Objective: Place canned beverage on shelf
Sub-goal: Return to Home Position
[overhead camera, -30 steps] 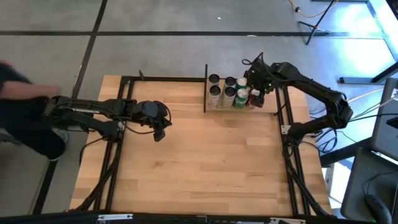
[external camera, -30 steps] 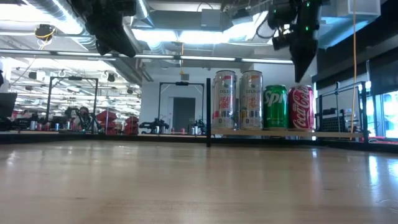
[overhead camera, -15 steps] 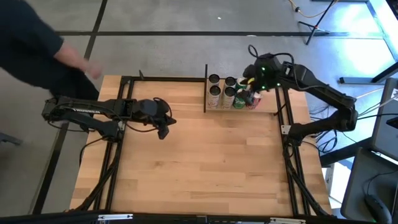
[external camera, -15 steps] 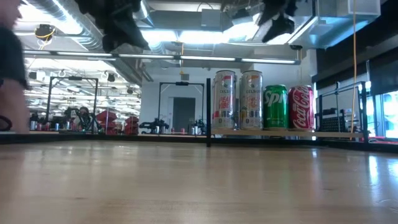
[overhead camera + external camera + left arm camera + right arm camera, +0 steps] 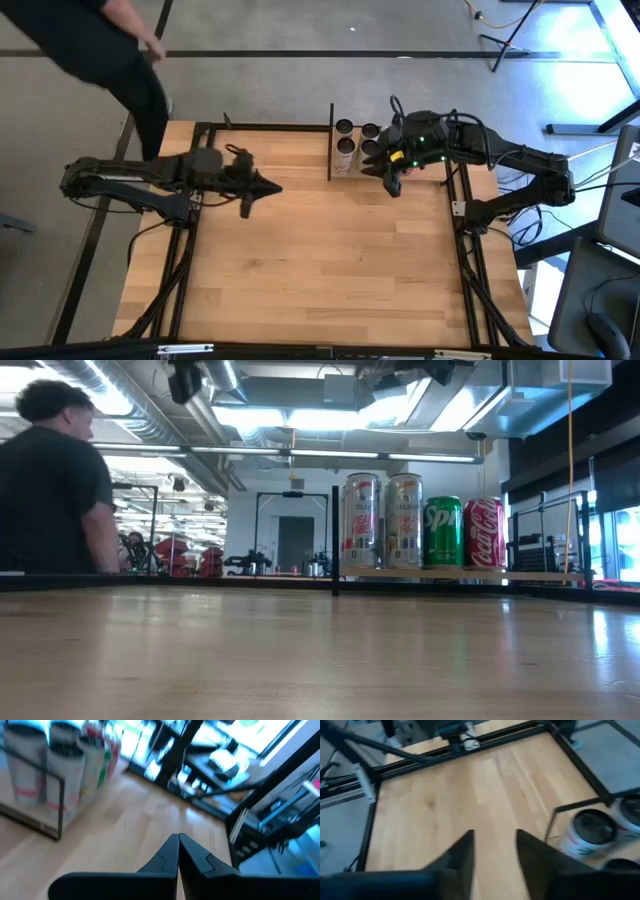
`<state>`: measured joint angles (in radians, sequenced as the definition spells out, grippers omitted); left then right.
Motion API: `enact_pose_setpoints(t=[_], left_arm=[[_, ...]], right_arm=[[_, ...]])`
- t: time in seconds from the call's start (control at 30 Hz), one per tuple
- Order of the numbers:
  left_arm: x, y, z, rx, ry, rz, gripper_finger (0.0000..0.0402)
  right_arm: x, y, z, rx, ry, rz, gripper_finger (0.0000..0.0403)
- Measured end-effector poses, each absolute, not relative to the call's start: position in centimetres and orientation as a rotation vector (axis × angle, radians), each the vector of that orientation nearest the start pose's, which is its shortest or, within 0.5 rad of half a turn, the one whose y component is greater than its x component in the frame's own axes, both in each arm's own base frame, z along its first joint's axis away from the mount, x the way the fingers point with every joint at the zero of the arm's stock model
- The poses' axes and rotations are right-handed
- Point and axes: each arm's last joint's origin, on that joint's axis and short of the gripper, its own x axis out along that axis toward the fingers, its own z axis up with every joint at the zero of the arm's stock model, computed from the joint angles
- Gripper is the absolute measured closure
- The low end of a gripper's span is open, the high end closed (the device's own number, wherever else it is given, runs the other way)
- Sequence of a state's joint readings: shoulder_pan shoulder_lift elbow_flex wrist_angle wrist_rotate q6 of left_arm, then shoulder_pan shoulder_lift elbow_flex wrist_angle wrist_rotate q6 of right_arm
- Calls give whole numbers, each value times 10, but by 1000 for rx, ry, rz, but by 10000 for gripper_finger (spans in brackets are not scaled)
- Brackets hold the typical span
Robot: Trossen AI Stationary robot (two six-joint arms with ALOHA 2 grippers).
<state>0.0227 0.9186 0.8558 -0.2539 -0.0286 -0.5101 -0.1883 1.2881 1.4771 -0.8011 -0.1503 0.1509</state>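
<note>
Several cans stand upright on the shelf (image 5: pixel 460 573) at the table's far right: four tall white ones (image 5: pixel 383 520), a green one (image 5: pixel 442 532) and a red one (image 5: pixel 484 532). In the high view the white cans (image 5: pixel 346 150) show inside the shelf's black frame (image 5: pixel 330 150); my right arm hides the green and red ones. My right gripper (image 5: pixel 392 185) is open and empty above the shelf's near edge; its wrist view (image 5: pixel 492 850) shows a white can (image 5: pixel 590 832) beside it. My left gripper (image 5: pixel 262 188) is shut and empty over the table's left middle, pointing toward the shelf (image 5: pixel 178 845).
A person in dark clothes (image 5: pixel 110 40) walks past the table's far left corner and also shows in the low view (image 5: pixel 55 500). Black frame rails (image 5: pixel 190 260) run along the table's left, right and far sides. Bare wooden tabletop (image 5: pixel 320 270) lies between the arms and toward the near edge.
My right gripper has risen from above the red can and moved toward the table's near left, ending over the shelf's near edge. My left gripper has lifted and tipped to point toward the table's right. A person has walked on toward the far left.
</note>
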Motion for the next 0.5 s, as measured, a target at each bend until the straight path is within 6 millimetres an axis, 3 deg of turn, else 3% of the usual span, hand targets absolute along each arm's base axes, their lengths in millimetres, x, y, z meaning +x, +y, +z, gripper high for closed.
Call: enact_pose_setpoints(t=[0.2, 0.33, 0.5], left_arm=[[167, 4, 351, -415, 154, 129, 401], [148, 3, 360, -355, 84, 135, 401], [132, -3, 354, -276, 67, 68, 401]], right_arm=[[255, -29, 396, 242, 552, -25, 391], [251, -26, 388, 264, 468, -19, 382], [239, -26, 370, 308, 322, -24, 365]])
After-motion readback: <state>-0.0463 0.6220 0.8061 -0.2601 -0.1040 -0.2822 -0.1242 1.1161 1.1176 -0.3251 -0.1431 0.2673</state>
